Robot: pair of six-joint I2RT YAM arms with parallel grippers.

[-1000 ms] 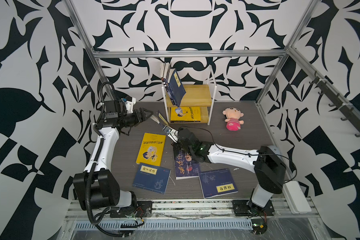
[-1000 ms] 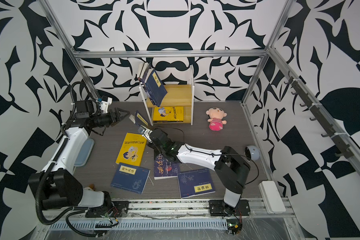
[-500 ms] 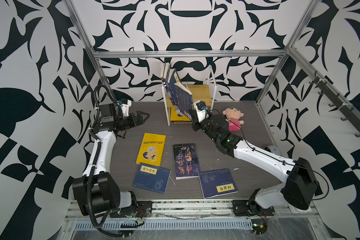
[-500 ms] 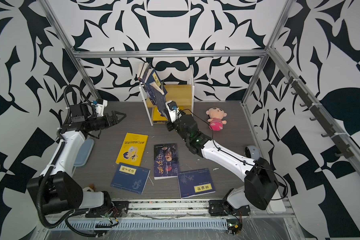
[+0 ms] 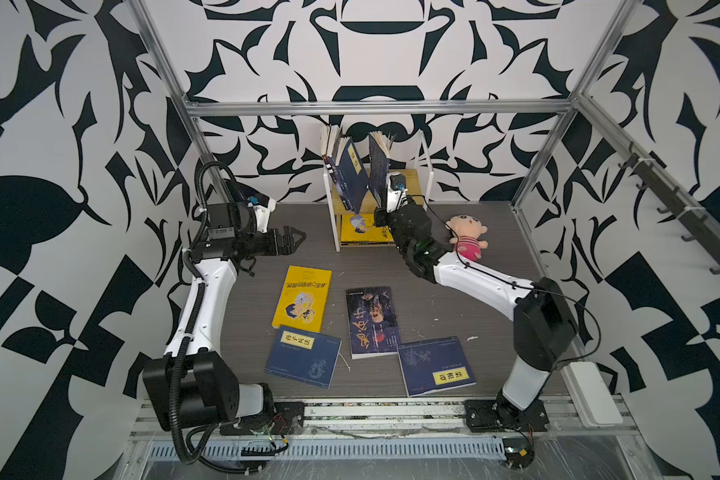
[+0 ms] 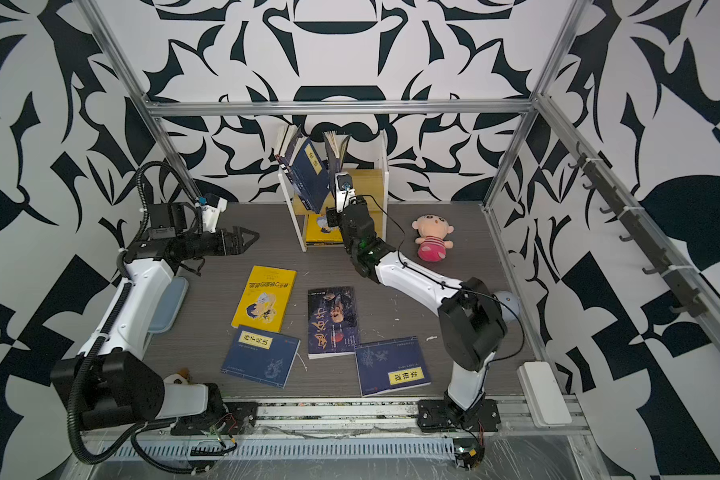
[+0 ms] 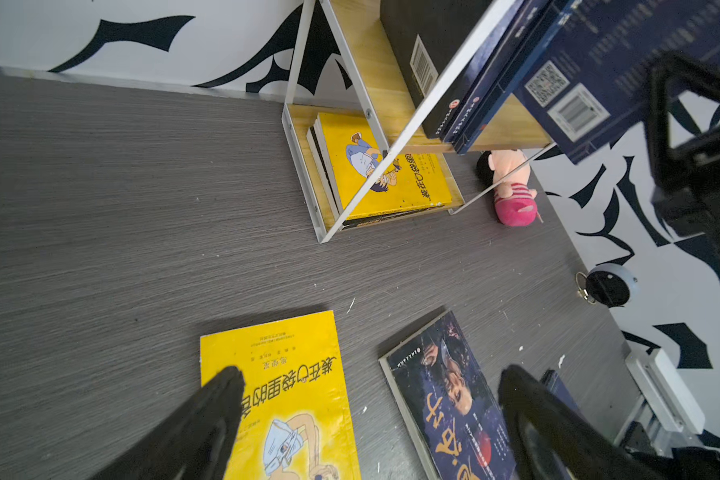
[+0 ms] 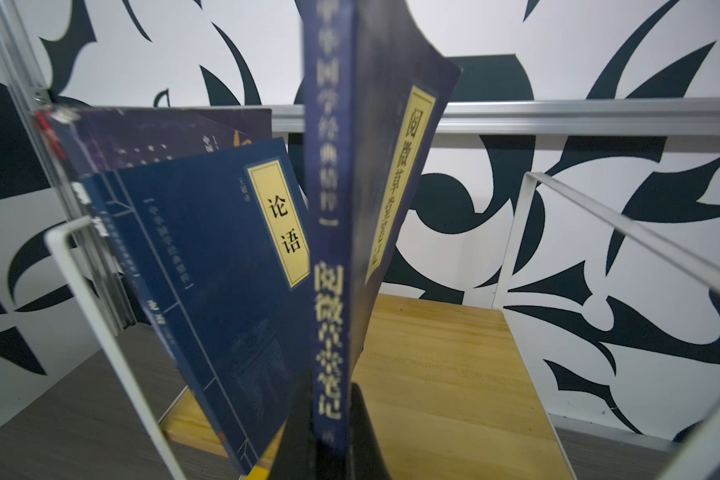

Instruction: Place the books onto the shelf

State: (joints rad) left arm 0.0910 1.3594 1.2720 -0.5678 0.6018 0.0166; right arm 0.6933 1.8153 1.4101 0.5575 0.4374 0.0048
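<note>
Top views — right gripper (image 5: 380,204) tight on navy book (image 5: 378,166); left gripper (image 5: 297,240) wide, empty.

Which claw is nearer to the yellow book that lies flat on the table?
Left. The left claw hovers open just beyond the far edge of the yellow book. The right claw is farther off, at the shelf, shut on a navy book.

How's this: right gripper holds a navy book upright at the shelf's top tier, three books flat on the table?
Four, not three, in both top views: yellow book, dark book, navy book, second navy book lie on the table. The right gripper does hold the upright navy book at the shelf.
</note>
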